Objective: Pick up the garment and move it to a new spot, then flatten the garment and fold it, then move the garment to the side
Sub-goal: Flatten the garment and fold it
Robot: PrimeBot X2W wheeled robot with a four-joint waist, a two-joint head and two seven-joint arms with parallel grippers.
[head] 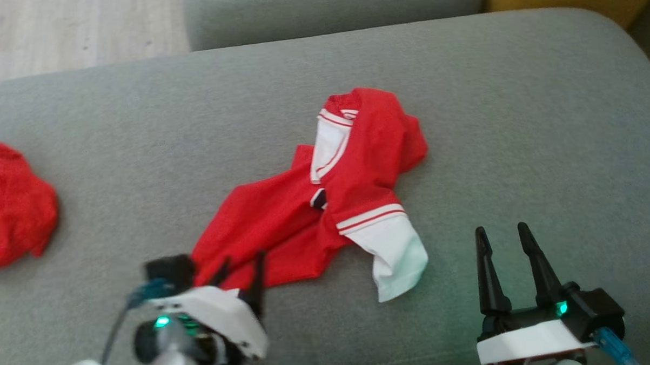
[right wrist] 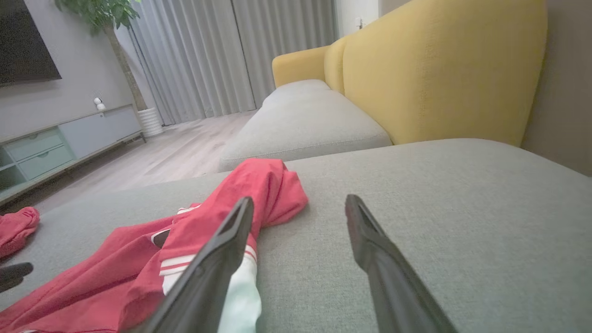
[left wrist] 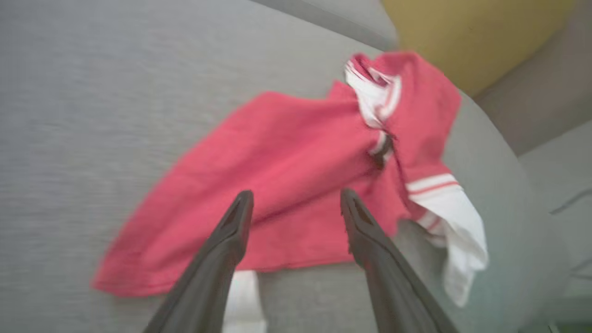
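Fingers [left wrist: 226,245] of left hand [left wrist: 296,194] apart over red garment [left wrist: 286,162]

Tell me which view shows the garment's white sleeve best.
Head view: the white sleeve lies whole and fairly sharp, striped band to open end. Left wrist view shows it motion-blurred at the right. Right wrist view catches it low, partly behind the right end effector.

Garment [head: 313,214] on cushion [head: 521,130]; other cloth [head: 10,209] well left.
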